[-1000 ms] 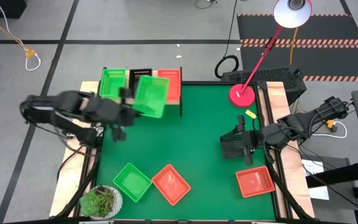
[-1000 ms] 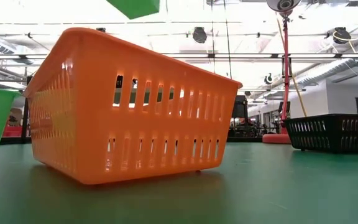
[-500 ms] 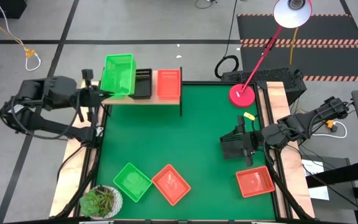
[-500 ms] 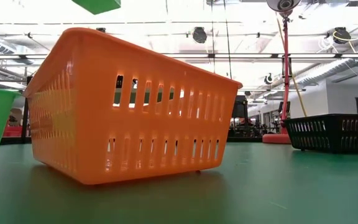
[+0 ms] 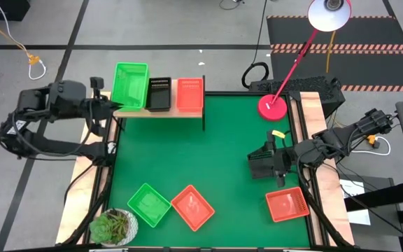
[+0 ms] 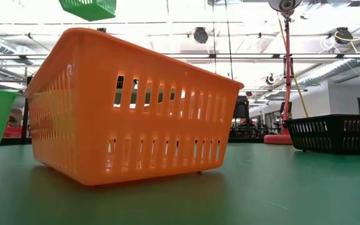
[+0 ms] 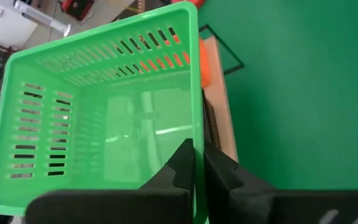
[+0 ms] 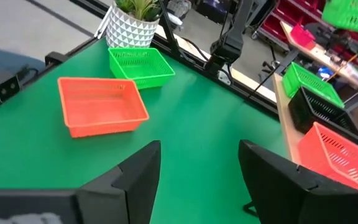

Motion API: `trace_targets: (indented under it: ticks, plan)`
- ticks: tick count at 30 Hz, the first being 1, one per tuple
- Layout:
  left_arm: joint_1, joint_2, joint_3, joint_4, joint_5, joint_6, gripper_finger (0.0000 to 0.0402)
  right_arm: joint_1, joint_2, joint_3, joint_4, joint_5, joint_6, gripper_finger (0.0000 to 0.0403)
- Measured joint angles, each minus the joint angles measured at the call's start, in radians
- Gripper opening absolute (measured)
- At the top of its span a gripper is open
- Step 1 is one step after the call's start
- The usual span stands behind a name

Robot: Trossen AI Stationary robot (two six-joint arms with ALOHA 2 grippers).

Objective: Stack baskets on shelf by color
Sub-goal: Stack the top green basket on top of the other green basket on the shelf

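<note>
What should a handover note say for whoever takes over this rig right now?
Left gripper: shut on the rim of a green basket, held above the shelf's left end.
Right gripper: open, holding nothing, by a black basket at the mat's right edge.
On the shelf: green, a black one, a red one.
Left on the mat: one green, two red, that black basket.

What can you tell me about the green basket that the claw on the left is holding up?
The green basket is bright, glossy plastic, rectangular and shallow, with slotted sides and a smooth floor. It looks empty. The left claw pinches its rim, holding it over the left end of the wooden shelf, above another green basket.
</note>
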Motion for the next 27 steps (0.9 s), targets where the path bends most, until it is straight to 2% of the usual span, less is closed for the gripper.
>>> trace_targets:
  ticks: [9,17,27]
  plan:
    - [0.115,0.000,0.000,-0.044,0.042,0.076,0.0013,-0.010,0.000,0.000,0.000,-0.001,-0.137,0.0210]
    - [0.224,0.004,-0.002,-0.061,0.075,0.101,0.0010,-0.084,-0.003,-0.022,0.007,-0.001,-0.160,0.0210]
    - [0.348,0.001,-0.141,-0.019,0.104,0.166,0.0015,-0.151,-0.003,-0.076,0.063,-0.001,-0.180,0.0210]
